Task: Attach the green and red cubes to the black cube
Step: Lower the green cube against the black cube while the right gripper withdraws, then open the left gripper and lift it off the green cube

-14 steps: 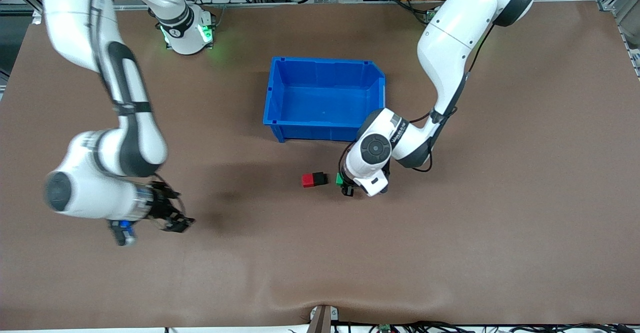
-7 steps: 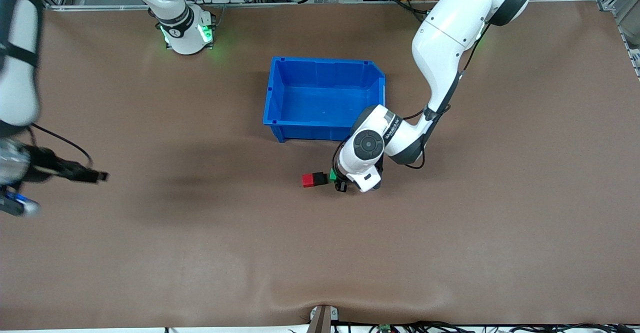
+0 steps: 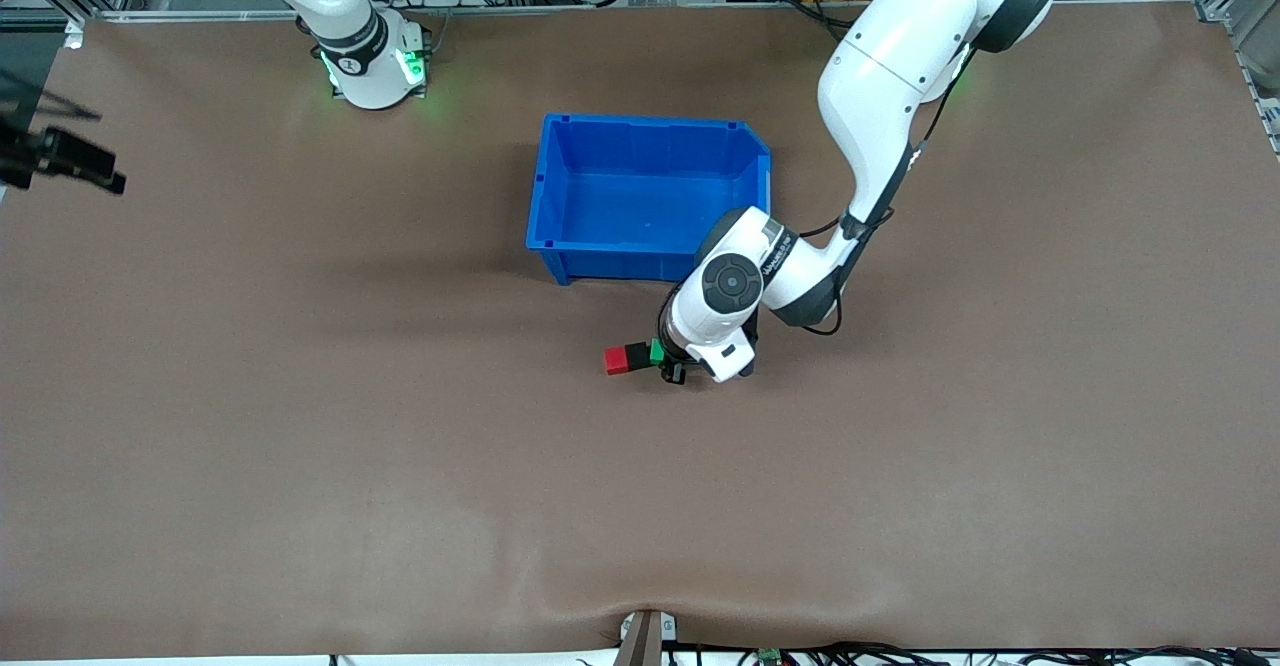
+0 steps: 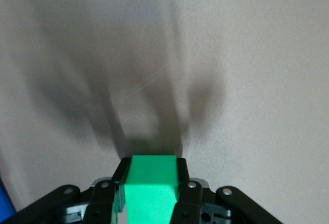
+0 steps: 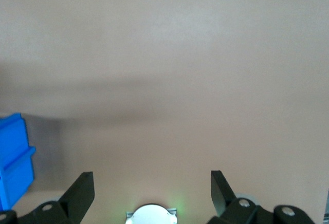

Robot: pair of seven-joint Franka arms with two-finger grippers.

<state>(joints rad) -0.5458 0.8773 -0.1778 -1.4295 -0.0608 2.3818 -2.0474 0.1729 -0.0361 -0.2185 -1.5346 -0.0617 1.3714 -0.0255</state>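
The red cube (image 3: 616, 359) and the black cube (image 3: 640, 354) lie joined on the table, nearer to the front camera than the blue bin. My left gripper (image 3: 668, 363) is low over the table beside them, shut on the green cube (image 3: 657, 351), which sits right against the black cube's free side. In the left wrist view the green cube (image 4: 151, 188) fills the gap between the fingers (image 4: 119, 183) and hides the black cube. My right gripper (image 3: 80, 161) is raised over the right arm's end of the table, open and empty (image 5: 150, 190).
The blue bin (image 3: 548, 186) stands empty at the table's middle, close to the left arm's wrist. Its corner shows in the right wrist view (image 5: 13, 157). The right arm's base (image 3: 372, 66) glows green at the table's top edge.
My left gripper has carried the green cube sideways until it meets the black cube. The right arm has swung up and away toward its end of the table.
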